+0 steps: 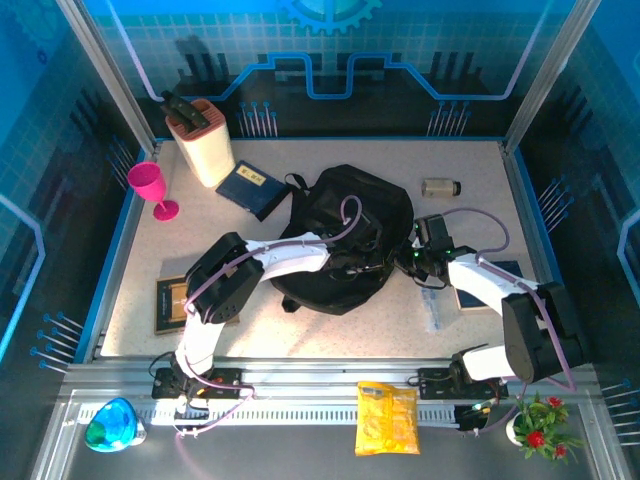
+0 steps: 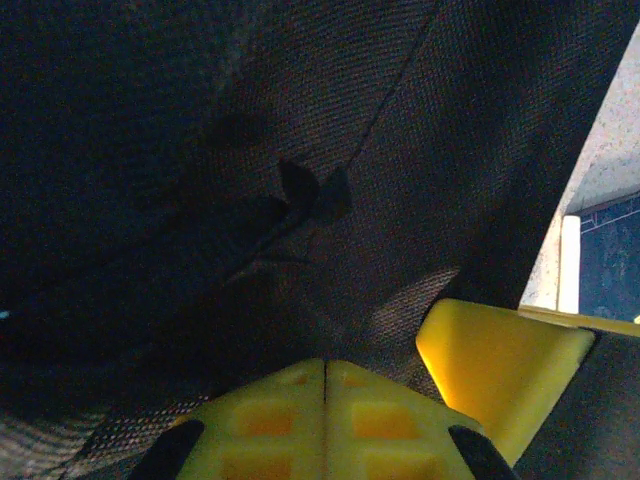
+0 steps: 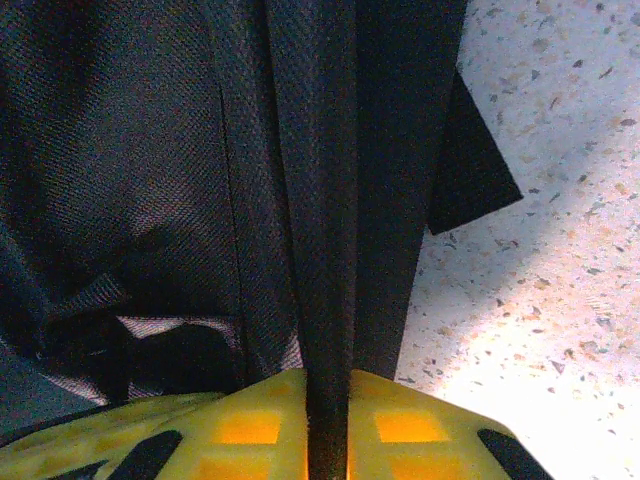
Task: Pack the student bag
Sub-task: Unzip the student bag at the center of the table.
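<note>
Right gripper (image 3: 328,400) part open around strap (image 3: 335,200) of student bag (image 3: 130,150); left gripper (image 2: 325,378) pressed together against its fabric.

Both arms bend inward; left tool (image 2: 325,395) with fingers pressed together, right tool (image 3: 328,410) part open around a strap of the student bag (image 3: 150,150)

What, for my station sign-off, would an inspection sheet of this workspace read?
Surface: speckled beige table.
Job's things: student bag slumped mid-table.
Clutter: pink goblet, knife block, blue notebook, small jar, framed board; yellow packet on the front rail.
Grippers: left gripper shut, close to bag fabric; right gripper part open around a bag strap.
Cables: purple cables loop along both arms, one over the bag.
Surroundings: blue-lit clear panels, metal frame.
</note>
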Controlling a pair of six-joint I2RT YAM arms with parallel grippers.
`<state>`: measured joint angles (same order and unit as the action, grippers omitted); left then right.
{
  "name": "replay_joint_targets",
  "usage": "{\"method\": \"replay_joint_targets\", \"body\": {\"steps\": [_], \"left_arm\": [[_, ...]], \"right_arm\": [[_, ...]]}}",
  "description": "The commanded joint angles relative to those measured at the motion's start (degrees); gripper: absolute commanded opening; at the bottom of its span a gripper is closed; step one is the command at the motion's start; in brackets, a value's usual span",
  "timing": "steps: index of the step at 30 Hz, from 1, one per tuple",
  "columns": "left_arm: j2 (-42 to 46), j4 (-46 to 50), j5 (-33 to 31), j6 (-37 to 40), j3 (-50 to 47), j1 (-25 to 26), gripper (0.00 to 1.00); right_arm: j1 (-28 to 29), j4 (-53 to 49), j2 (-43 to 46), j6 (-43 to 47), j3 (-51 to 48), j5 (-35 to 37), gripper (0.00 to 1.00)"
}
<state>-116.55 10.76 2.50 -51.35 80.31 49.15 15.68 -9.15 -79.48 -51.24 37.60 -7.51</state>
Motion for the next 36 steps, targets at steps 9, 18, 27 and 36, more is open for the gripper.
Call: {"method": "replay_joint_targets", "body": {"steps": [9,18,27,36], "left_arm": [[12.18,6.24,-3.40,9.71,-5.85,0.34,0.00],[16.22,11.41,-7.78,11.01,-11.86,0.29,0.00],[19.36,13.76,-11.53,11.51,-16.27,-0.26,0.00],[18.71,6.58,-1.69,15.63,-13.38,-0.86,0.38]], "right_arm": [[-0.37,-1.99,-7.70,4.26,6.62,7.79,0.08],[-0.39,-1.31,-12.86,5.08,10.79,10.50,0.06],[-0.37,-1.32,-13.52,5.29,11.01,11.48,0.06],[-0.30,1.24,-12.01,6.76,9.62,7.51,0.06]]}}
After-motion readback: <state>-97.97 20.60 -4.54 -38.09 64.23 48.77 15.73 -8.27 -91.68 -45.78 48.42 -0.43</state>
